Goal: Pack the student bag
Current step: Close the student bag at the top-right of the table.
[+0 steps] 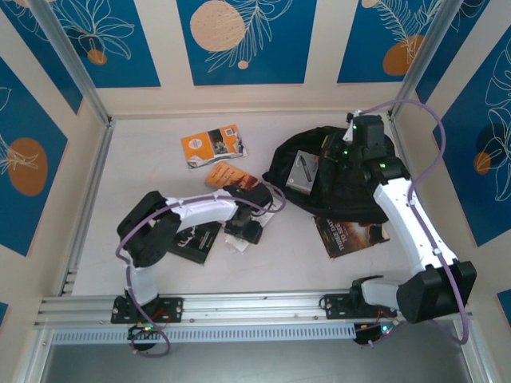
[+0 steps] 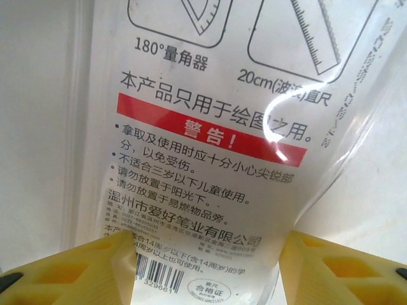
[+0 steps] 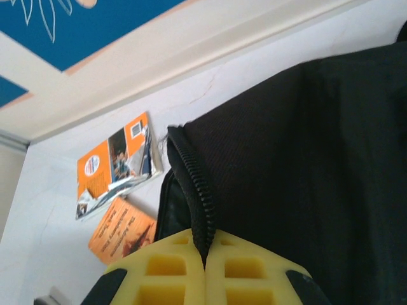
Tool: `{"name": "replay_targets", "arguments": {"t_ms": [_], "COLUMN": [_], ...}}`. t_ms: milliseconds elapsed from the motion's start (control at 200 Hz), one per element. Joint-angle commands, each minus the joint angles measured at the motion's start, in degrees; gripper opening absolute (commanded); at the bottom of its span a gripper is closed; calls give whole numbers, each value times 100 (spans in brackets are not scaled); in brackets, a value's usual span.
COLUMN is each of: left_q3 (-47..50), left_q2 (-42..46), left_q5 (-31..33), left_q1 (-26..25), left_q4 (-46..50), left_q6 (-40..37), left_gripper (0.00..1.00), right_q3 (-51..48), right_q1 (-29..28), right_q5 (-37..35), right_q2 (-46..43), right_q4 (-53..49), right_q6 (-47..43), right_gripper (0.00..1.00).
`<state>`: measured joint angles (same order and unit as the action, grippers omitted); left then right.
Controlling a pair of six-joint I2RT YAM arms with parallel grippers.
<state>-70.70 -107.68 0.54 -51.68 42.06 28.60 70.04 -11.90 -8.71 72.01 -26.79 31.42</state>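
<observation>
Backpack (image 1: 331, 199) is taken as reference; it is laid slumped on the table, under the right arm's wrist.

Right gripper (image 3: 205, 244): the fingers are pressed together on the backpack's zipper edge (image 3: 191, 184), at its far side, so the mouth is held up. A grey book (image 1: 303, 171) is seen inside the mouth.

Left gripper (image 2: 206, 254): the fingers are spread either side of the near end of a clear ruler packet (image 2: 216, 127), which is laid left of the backpack, near its mouth. Both packet edges are met by the yellow fingers; whether it is pinched cannot be told. The packet's long axis is directed straight away from the fingers, crosswise to their closing line.

Judgement: the packet is being taken for packing. The backpack lies to the right of the left fingers, its mouth apparently turned toward them, and the left arm is the nearer to the packet. A rightward carry, end first into the held mouth, is expected.
</observation>
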Motion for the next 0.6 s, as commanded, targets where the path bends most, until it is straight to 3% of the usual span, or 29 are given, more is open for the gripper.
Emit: {"name": "replay_targets", "arguments": {"t_ms": [0,65,185,290,440,595], "left_q3": [576,760,1061,1247,1340,1439], "left_q2": [230,396,560,676,926,1018], "left_q5": [-746,-815,-861,-877,-948,-1066], "left_q1": [-53,-61,-76,-71,-71,-61], "left_q4": [250,215,114,1,-131,-276], "left_q6": [190,213,220,260,271,303], "left_gripper": [57,57,55,54,53,53], "right_q3": [-97,-177,-150,-145,-545,-1754], "right_q1": [-233,-372,-619,-897,-1380,-1591], "right_q5": [167,194,114,-50,118,831], "right_q2": [178,288,436,368,-46,-757], "right_q4": [118,169,83,-43,-46,665], "right_q6": [-66,-49,-111,-247,-9,1225], "right_gripper": [2,7,33,47,50,45]}}
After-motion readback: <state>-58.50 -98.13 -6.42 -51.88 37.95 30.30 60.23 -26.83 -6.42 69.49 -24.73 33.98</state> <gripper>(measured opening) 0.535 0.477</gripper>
